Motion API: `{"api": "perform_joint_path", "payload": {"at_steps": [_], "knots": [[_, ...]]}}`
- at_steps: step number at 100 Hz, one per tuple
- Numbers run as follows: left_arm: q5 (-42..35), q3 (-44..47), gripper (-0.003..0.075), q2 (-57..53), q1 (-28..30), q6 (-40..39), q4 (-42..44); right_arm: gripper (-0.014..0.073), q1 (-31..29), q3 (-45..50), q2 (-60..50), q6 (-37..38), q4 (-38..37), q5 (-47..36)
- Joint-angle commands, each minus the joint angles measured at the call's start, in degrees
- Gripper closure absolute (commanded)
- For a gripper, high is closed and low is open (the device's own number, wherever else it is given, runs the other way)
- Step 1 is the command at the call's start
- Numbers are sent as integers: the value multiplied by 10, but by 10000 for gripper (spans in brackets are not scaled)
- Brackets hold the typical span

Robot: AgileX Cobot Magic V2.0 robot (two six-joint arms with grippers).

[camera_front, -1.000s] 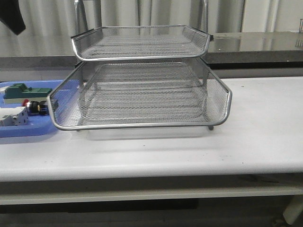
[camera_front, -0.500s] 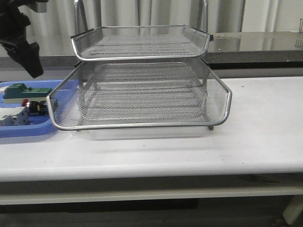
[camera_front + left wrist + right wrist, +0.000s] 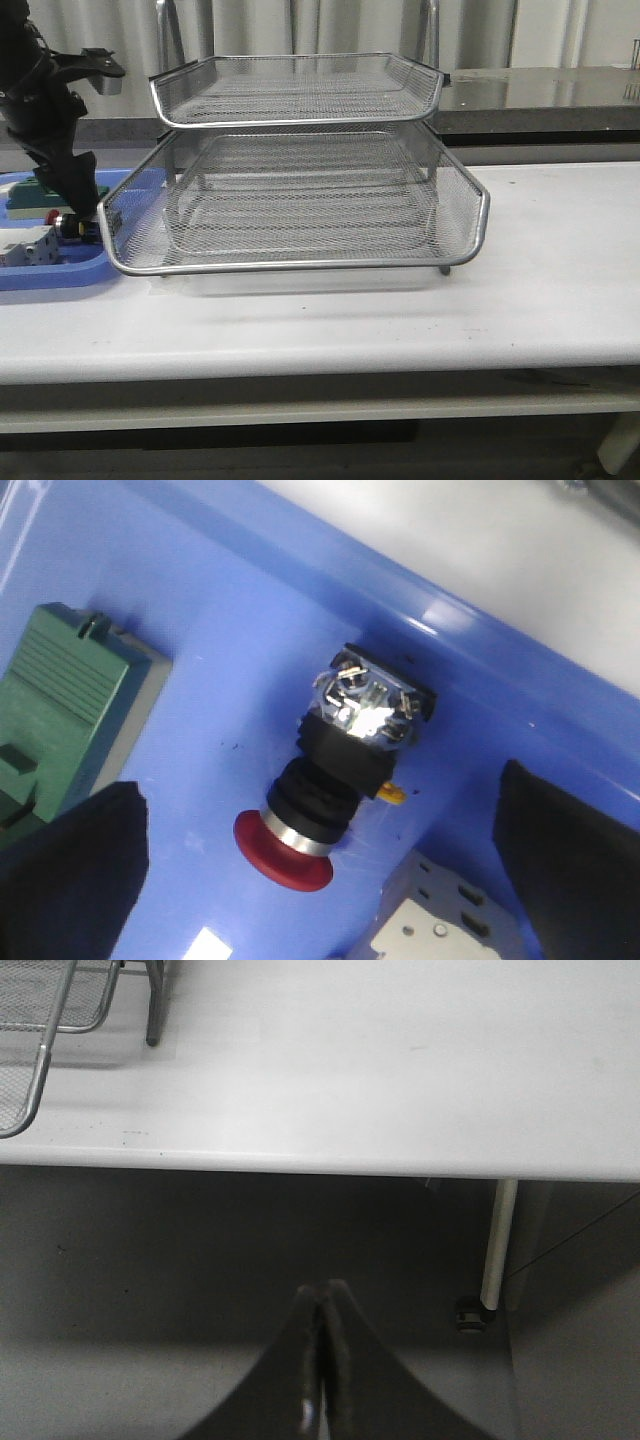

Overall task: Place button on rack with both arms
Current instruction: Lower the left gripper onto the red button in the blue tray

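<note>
At far left of the front view the left arm (image 3: 50, 110) angles down over the blue tray (image 3: 60, 275), jaws spread wide on either side of the button (image 3: 345, 770), which lies on its side in the tray beside the rack (image 3: 300, 170); the right gripper (image 3: 322, 1360), jaws pressed together, hangs out beyond the counter (image 3: 400, 1070) edge.

place: looks like a lab or workshop test setup
bench: plain white bench (image 3: 540, 260) on metal legs
backdrop: pale curtain (image 3: 300, 30) and a grey counter (image 3: 560, 95)
gear: wire rack (image 3: 300, 190), blue tray (image 3: 50, 275) of electrical parts
</note>
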Motion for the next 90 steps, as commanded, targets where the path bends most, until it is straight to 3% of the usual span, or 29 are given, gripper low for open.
{"api": "perform_joint_path", "payload": {"at_steps": [1, 90], "knots": [[-27, -20, 56, -30, -3, 8, 0, 662, 1, -19, 3, -2, -10, -31], [-41, -59, 56, 35, -5, 11, -8, 662, 1, -19, 3, -2, -10, -31]]}}
